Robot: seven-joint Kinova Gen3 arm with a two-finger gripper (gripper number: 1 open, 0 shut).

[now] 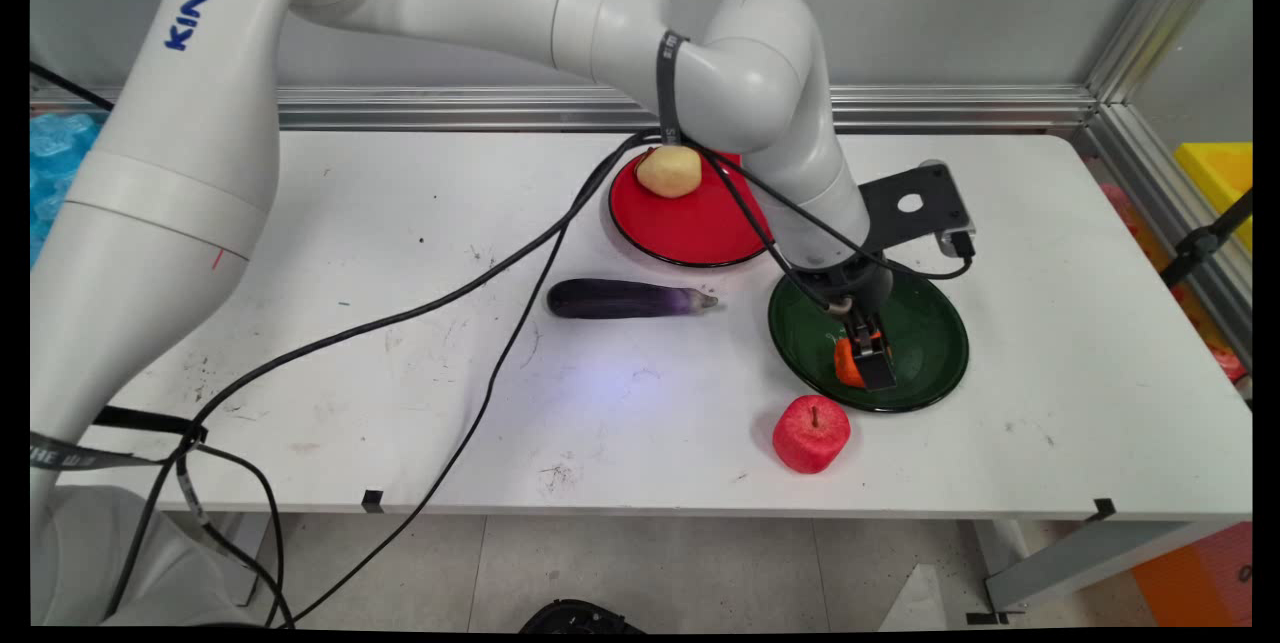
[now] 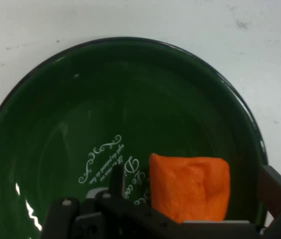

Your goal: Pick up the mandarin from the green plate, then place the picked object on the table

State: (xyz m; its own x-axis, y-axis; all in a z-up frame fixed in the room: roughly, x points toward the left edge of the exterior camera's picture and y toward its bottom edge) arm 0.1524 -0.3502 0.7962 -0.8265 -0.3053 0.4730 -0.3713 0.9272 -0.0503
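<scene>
Toward the bench's [image 1: 330, 223] middle, slightly nearer the front edge than the back, a dark purple eggplant [image 1: 628, 299] lies on its side, long axis parallel to the front edge, stem end pointing to the right edge. Black cables [image 1: 480, 298] from the arm drape over the bench surface left of it.

Behind the eggplant, close to the back edge, sits a red plate [image 1: 690, 223]. A pale yellow potato [image 1: 669, 171] rests on its rear part. The arm's white wrist hides the plate's right rim.

Near the front edge, right of centre, a red apple [image 1: 811, 433] stands upright on the bare bench, stem up, just in front of the green plate's rim and apart from it.

Right of the red plate and separate from it is a dark green plate [image 1: 925, 343] [image 2: 80, 99], white script printed on its inner floor. An orange block-shaped piece [image 1: 847, 363] [image 2: 190, 186], identity unclear, lies inside it, on the side toward the front-left rim.

Gripper [image 1: 872, 355] [image 2: 192, 191] is above the green plate, directly over the orange piece. Hand view: fingers [image 2: 274, 189] spread, one to each side of the piece, a visible gap between the right finger and the piece. Not clamped; jaws stand released above it. No contact on the left finger side either.
</scene>
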